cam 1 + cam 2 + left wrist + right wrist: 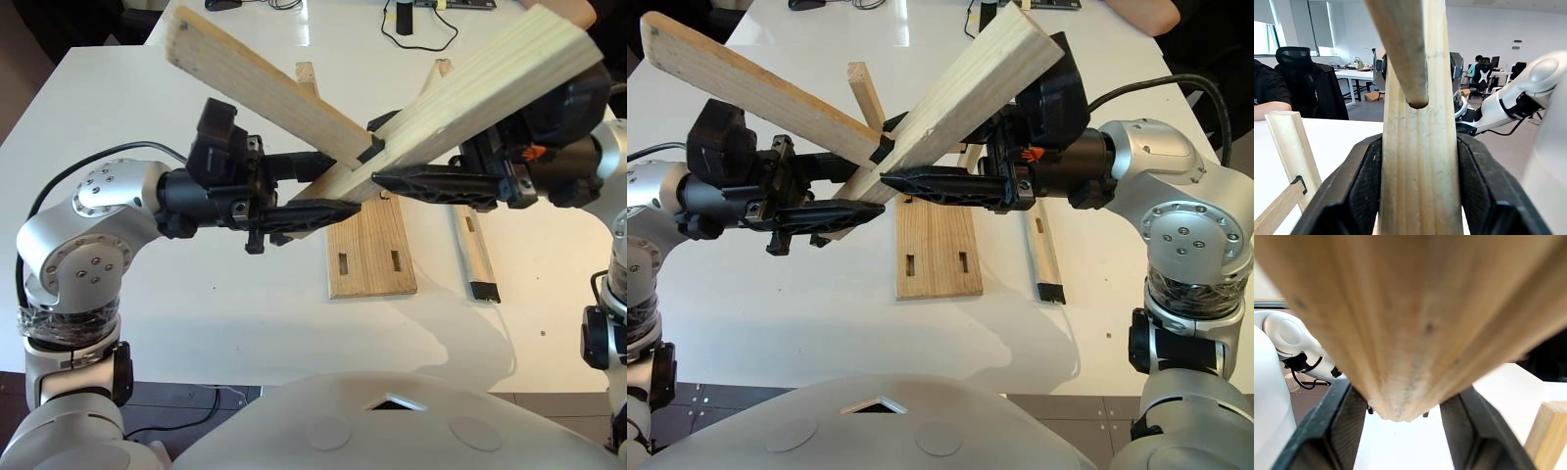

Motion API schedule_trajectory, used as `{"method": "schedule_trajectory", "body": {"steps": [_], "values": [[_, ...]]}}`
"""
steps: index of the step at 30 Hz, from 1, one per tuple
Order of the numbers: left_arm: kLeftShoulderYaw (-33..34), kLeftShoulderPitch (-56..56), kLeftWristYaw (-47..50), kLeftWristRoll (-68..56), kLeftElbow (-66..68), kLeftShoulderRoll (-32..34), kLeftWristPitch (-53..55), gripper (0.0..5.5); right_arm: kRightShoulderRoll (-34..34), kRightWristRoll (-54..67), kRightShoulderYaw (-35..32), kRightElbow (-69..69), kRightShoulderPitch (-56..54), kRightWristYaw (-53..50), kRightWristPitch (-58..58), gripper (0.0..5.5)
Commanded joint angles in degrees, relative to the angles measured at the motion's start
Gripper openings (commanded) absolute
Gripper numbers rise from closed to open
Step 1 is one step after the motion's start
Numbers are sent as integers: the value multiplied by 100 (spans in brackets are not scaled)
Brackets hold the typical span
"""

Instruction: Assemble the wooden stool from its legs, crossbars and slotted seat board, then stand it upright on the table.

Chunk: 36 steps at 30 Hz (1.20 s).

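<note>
Left gripper (pixel 338 186) clamps the lower end of one long pale wooden leg (pixel 490 83), crossed in mid-air by a second pale plank with a black end bracket (pixel 255 78); right gripper (pixel 382 179) sits at that crossing, clamping the same leg. On the white table (pixel 196 294) lie one slotted wooden seat board (pixel 367 250) and one slim black-tipped leg (pixel 475 255).

A black cable (pixel 419 49) lies on the white table (pixel 196 313).

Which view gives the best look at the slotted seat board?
Right eye view: the seat board lies flat on the table, two slots visible, far end behind the held planks. Left eye view matches; wrist views face those planks.
</note>
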Motion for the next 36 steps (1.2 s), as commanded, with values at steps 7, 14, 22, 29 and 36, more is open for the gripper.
{"method": "schedule_trajectory", "body": {"steps": [7,14,22,29,36], "values": [[-710,849,-284,1950,737,96,-769,361,-266,-285,-405,291,-85,253,-114,203],[-1273,1495,-426,3406,1380,115,-1728,361,-909,-846,-694,558,457,918,-206,203],[-1428,1704,-409,3930,1707,-24,-2091,361,-1327,-2505,-32,866,1316,1729,-1151,203],[-1729,2157,-590,4043,1151,77,-2078,361,-1347,-3095,267,716,1887,2064,-1572,203],[-1684,2220,-629,4096,1133,151,-2020,361,-1655,-3158,170,447,2376,2393,-1737,203]]}}
